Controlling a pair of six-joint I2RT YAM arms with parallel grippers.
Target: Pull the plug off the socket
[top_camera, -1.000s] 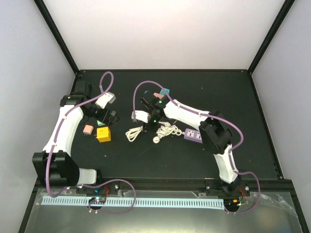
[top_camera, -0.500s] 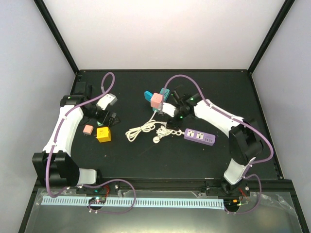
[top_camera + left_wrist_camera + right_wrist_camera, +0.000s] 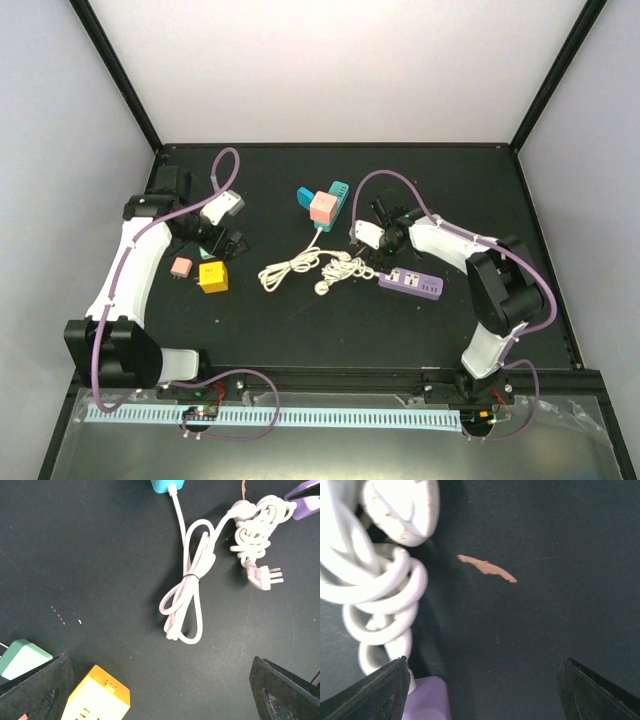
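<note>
**Plug at the socket, both grippers away from it**

The left gripper (image 3: 160, 672) is wide open and empty, near a yellow cube (image 3: 212, 277). The pink plug (image 3: 323, 206) touches the teal socket (image 3: 338, 193), between the two arms and apart from both. The right gripper (image 3: 482, 680) is also wide open and holds nothing, beside a white cord bundle (image 3: 375, 580). The worktop (image 3: 300, 330) is black and the walls are pale. I cannot tell if the plug's pins are inside the socket.
</note>
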